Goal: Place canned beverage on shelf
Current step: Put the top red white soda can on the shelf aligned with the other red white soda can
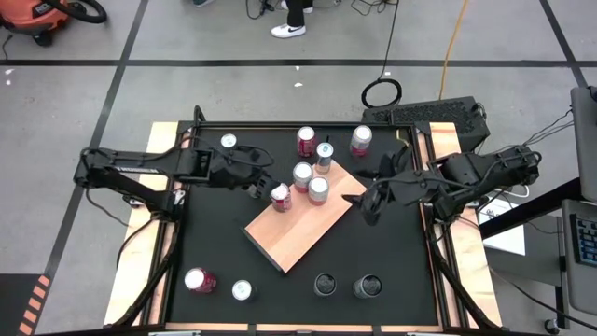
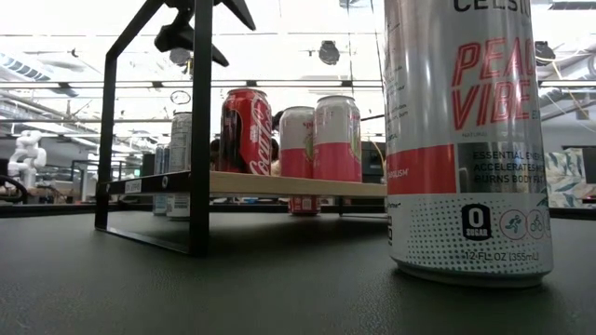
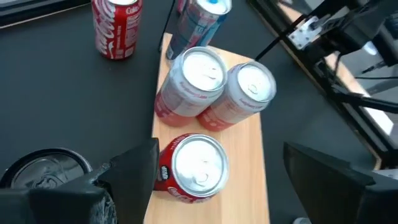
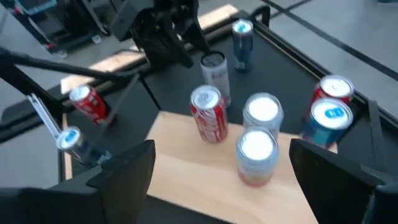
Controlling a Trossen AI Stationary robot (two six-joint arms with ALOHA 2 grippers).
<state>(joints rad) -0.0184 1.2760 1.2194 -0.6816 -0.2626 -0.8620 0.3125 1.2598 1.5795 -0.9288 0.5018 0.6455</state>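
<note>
Light-brown wooden shelf [image 1: 303,229] with a thin black edge, on a black tabletop [image 1: 392,252]. On it, a red cola can [image 1: 280,196] with white script and 2 pink-and-silver cans [image 1: 311,183]. Nearest the low camera, a silver can [image 2: 468,140] with coral lettering and white dots.

In the low view the tall can [image 2: 468,140] nearest the camera is cut off at the top edge. Behind the shelf [image 2: 279,185], further cans [image 2: 181,163] are partly hidden by its black frame, their labels too small to be read.
</note>
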